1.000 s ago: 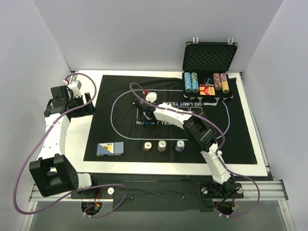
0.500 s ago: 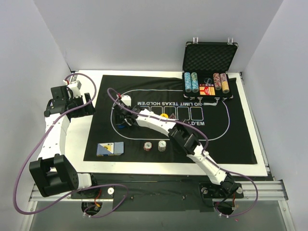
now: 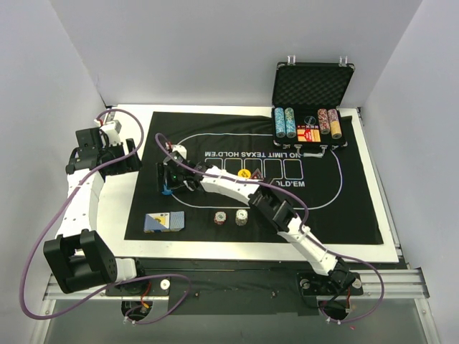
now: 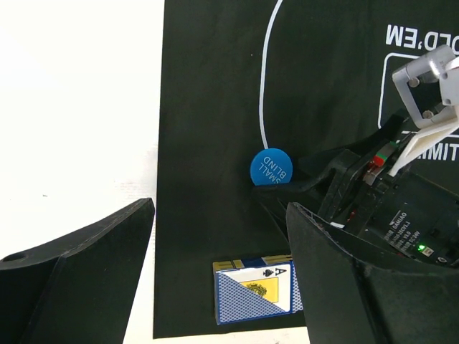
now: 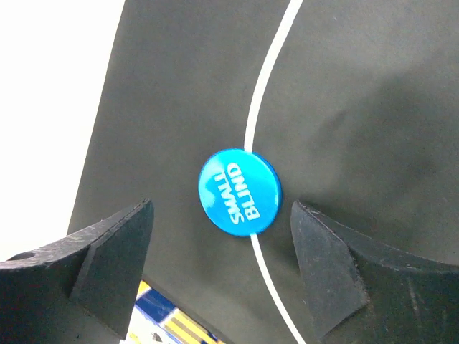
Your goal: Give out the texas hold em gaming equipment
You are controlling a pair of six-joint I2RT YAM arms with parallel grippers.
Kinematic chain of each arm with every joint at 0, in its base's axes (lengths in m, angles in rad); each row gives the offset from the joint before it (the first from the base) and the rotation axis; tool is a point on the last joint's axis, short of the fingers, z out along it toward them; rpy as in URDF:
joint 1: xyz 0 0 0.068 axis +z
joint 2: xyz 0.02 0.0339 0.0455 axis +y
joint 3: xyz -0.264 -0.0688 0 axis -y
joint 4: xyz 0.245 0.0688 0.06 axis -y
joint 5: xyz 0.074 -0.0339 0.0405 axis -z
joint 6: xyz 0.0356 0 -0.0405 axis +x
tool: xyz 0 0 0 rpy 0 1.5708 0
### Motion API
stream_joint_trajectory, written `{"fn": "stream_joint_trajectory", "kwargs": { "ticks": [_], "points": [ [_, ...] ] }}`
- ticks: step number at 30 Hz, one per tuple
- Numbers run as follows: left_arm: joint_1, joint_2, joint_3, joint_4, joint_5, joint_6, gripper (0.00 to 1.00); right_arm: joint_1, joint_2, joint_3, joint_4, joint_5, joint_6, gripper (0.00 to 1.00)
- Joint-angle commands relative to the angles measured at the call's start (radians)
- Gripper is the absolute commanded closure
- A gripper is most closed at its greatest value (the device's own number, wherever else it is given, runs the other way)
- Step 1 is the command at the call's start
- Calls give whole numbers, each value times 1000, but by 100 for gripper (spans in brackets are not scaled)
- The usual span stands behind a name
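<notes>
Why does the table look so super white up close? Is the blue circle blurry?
Right wrist view: the blue disc is sharp, its words readable, while the table glares plain white. Left wrist view: same washed-out white, yet the playing cards stay clear.

A black printed felt mat (image 3: 344,208) lies on the white bench (image 3: 215,249), an open foam-lined case (image 3: 313,86) at its far-right corner.

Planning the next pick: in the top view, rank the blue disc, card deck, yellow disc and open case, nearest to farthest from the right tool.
1. blue disc, directly below the right tool, at the mat's left end.
2. card deck, mat's near left corner.
3. yellow disc, mid-mat.
4. open case, far right corner.
</notes>
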Motion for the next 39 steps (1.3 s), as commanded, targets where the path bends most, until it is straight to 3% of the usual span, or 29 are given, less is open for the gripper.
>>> {"fn": "stream_joint_trajectory", "kwargs": {
  "ticks": [1,9,14,30,39],
  "points": [
    [9,-16,25,3,17,6,14,-37,-131,-118,-22,24,-26,27],
    [17,-17,25,-12,38,12,14,-175,-457,-452,-102,200,-118,27],
    [14,-23,2,-11,52,10,14,-252,-559,-603,-189,330,-177,18],
    [12,-25,11,-31,73,12,14,-318,-525,-705,-191,345,-204,15],
    [14,-23,26,-35,70,10,13,-318,-470,-638,-173,299,-220,16]
  ]
}}
